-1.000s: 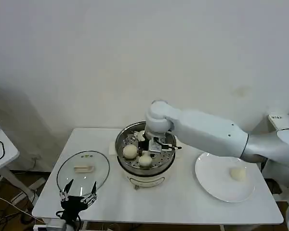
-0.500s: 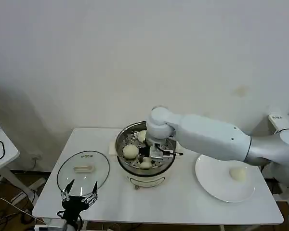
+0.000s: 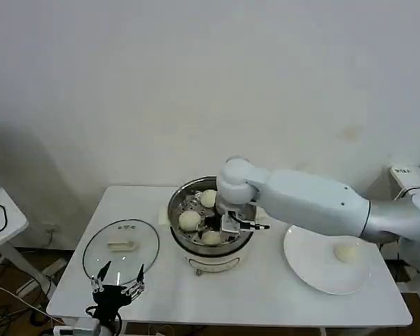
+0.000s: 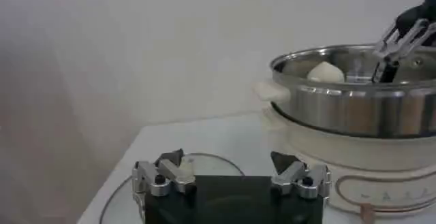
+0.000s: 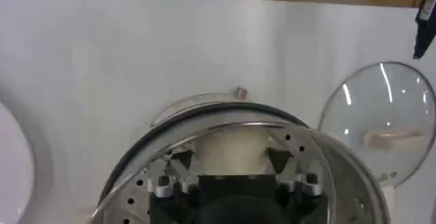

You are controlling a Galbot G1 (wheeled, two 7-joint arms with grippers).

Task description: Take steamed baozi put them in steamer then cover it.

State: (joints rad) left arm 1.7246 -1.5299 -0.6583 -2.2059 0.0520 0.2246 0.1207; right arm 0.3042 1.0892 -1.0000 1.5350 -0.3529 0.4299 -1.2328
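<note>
Hovering over the round shiny stainless-steel steamer (image 3: 210, 224) on its white base, my right gripper (image 3: 229, 222) sits just inside the pot's rim, fingers apart, with one small cream-white steamed bun (image 5: 230, 152) lying on the perforated tray directly between them but free of both pads. Two more round cream-white buns rest on the tray beside it, one toward the back wall of the steamer (image 3: 208, 199) and one on the side nearer the lid (image 3: 189, 220).

The relation I judge the next move to turn on is this: the last smooth white bun (image 3: 345, 253) lies on the flat white round plate (image 3: 315, 269), on the far side of the steamer from the lid, and my right arm already stretches across that plate. So my right gripper is much the nearer to it.

The round clear glass cover (image 3: 121, 246) with its whitish rectangular handle lies flat on the white surface (image 3: 266, 294) on the steamer's other side, and my left gripper (image 3: 116, 289), fingers spread, waits just in front of it, nearer me than the steamer.
</note>
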